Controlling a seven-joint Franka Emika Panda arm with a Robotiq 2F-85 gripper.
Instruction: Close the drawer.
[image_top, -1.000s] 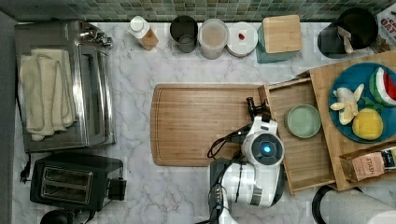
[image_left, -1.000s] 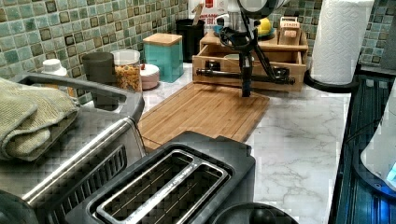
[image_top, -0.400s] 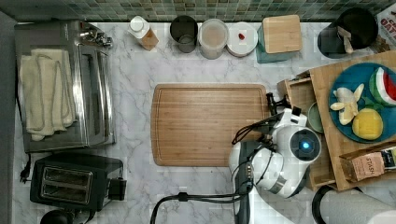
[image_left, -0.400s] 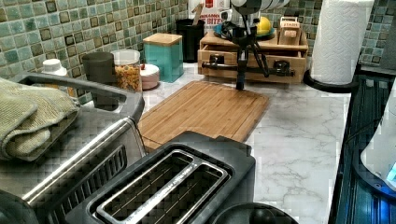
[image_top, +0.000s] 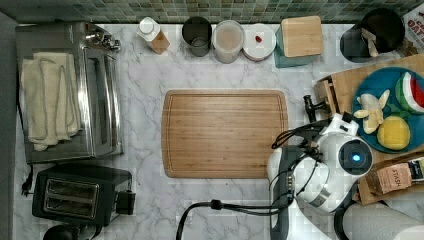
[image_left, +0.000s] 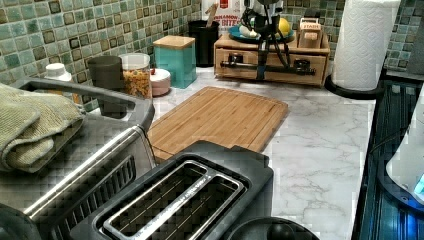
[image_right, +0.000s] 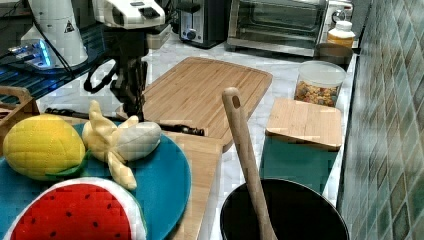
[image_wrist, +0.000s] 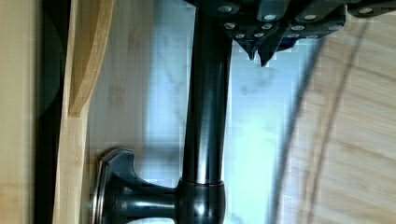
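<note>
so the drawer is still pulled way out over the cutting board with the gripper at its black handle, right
Not quite. The drawer is pushed in, nearly flush with its cabinet, clear of the cutting board, as the left view shows. The gripper is indeed at the black handle.

Arm (image_top: 325, 165) hides most of the drawer (image_top: 327, 95).

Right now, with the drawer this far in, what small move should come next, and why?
Probably one last short push toward the cabinet. In the left view the drawer front looks nearly flush, yet the wrist view shows a dark gap behind it, with the gripper at the handle.
</note>
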